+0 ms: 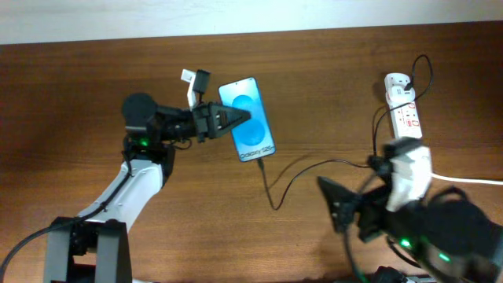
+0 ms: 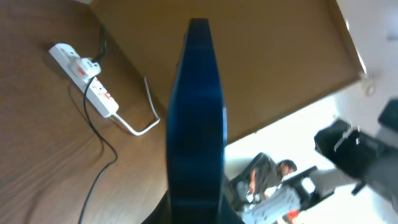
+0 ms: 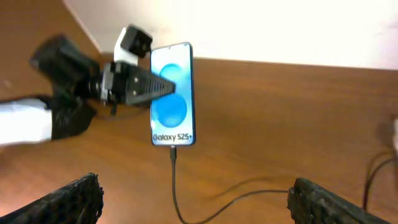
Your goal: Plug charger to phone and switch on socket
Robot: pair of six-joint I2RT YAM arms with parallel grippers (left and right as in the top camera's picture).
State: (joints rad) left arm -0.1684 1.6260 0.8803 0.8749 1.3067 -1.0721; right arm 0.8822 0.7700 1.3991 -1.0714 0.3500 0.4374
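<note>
So the phone (image 1: 248,119) is held up in the air toward the far edge of the table (image 1: 330,63), roughly mid-width, screen up and lit blue. It's pinched along its long left side by the left gripper (image 1: 233,118), whose fingers are closed tight on it. In the left wrist view it's only seen edge-on.

The charger (image 1: 275,200) is already seated in the phone's near end. The small black tip can be seen going into the port in the right wrist view. From there the thin black cable is looped toward the near edge, then trailed off right to the socket (image 1: 405,106), which is parked by the far right corner. Whether its red-marked switches are flipped can't be told at this size.

The right gripper (image 1: 334,206) is spread wide with nothing held in it, hung over the table near the near right corner, well apart from the phone and short of the socket.
</note>
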